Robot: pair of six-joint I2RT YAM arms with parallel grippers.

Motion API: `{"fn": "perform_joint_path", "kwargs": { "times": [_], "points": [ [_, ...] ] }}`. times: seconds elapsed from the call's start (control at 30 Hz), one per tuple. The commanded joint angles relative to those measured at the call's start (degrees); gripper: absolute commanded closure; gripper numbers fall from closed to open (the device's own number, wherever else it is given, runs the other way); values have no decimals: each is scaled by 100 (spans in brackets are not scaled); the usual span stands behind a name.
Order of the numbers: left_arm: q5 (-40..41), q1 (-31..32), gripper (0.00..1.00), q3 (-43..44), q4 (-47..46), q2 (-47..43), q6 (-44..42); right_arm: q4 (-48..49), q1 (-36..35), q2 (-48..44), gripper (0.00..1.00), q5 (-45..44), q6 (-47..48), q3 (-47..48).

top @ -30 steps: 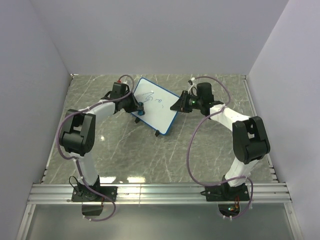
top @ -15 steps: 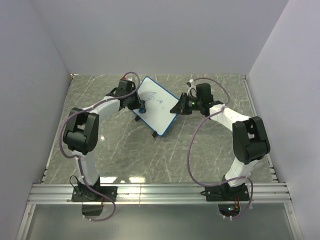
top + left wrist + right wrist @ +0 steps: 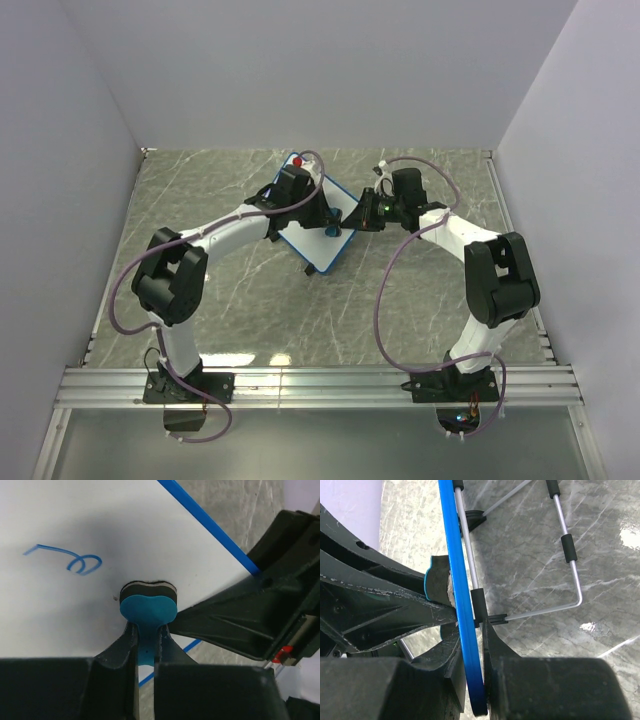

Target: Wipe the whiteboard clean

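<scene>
From above, the whiteboard (image 3: 318, 248) is mostly covered by the left arm (image 3: 240, 225), its writing hidden; the eraser (image 3: 148, 611) is half swallowed by the left hand (image 3: 146, 635).

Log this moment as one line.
left gripper: shut on eraser, eraser on whiteboard | right gripper: shut on whiteboard edge | scribble: visible

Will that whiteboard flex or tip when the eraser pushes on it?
Probably stiff: the whiteboard looks flat under the eraser. Likely light and tippy on its thin wire stand, though the right gripper clamping its edge should steady it.
</scene>
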State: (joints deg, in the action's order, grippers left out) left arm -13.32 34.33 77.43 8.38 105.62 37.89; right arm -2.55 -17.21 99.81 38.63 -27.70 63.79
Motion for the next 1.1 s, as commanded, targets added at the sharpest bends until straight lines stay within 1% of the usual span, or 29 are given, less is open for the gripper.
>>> {"fn": "perform_joint_path", "kwargs": {
  "times": [0.0, 0.07, 0.17, 0.2, 0.27, 0.3, 0.43, 0.5, 0.67, 0.83, 0.93, 1.03, 1.07],
  "points": [
    [-505, 154, 100, -115, 31, 222, 237, -387, -195, 170, 100, -277, 195, -130],
    [-443, 31, 100, -18, 119, 274, 184, -352, -203, 136, 100, -251, 195, -200],
    [-426, -399, 100, 106, 199, 406, 166, -369, -186, 100, 100, -260, 256, -261],
    [-408, -653, 100, 175, 242, 450, 149, -387, -186, 83, 100, -251, 283, -270],
    [-303, -900, 100, 351, 313, 625, 52, -439, -195, 39, 100, -260, 353, -323],
    [-268, -1136, 100, 422, 418, 704, -18, -457, -195, 39, 100, -268, 371, -341],
    [-31, -1674, 100, 966, 900, 1362, -132, -510, -195, 12, 100, -234, 450, -429],
    [66, -1893, 100, 1142, 998, 1522, -194, -527, -195, 12, 100, -225, 485, -446],
    [295, -1965, 100, 1178, 1139, 1707, -466, -624, -186, 74, 100, -207, 564, -350],
    [322, -1939, 100, 897, 1052, 1418, -519, -642, -195, 188, 100, -163, 556, -227],
    [173, -1781, 100, 774, 964, 1172, -528, -589, -195, 240, 100, -128, 503, -192],
    [-152, -1438, 100, 949, 1051, 1092, -668, -554, -203, 276, 100, -119, 477, -165],
    [-371, -1333, 100, 1150, 1130, 1101, -730, -554, -204, 285, 100, -110, 468, -165]
  ]
}}
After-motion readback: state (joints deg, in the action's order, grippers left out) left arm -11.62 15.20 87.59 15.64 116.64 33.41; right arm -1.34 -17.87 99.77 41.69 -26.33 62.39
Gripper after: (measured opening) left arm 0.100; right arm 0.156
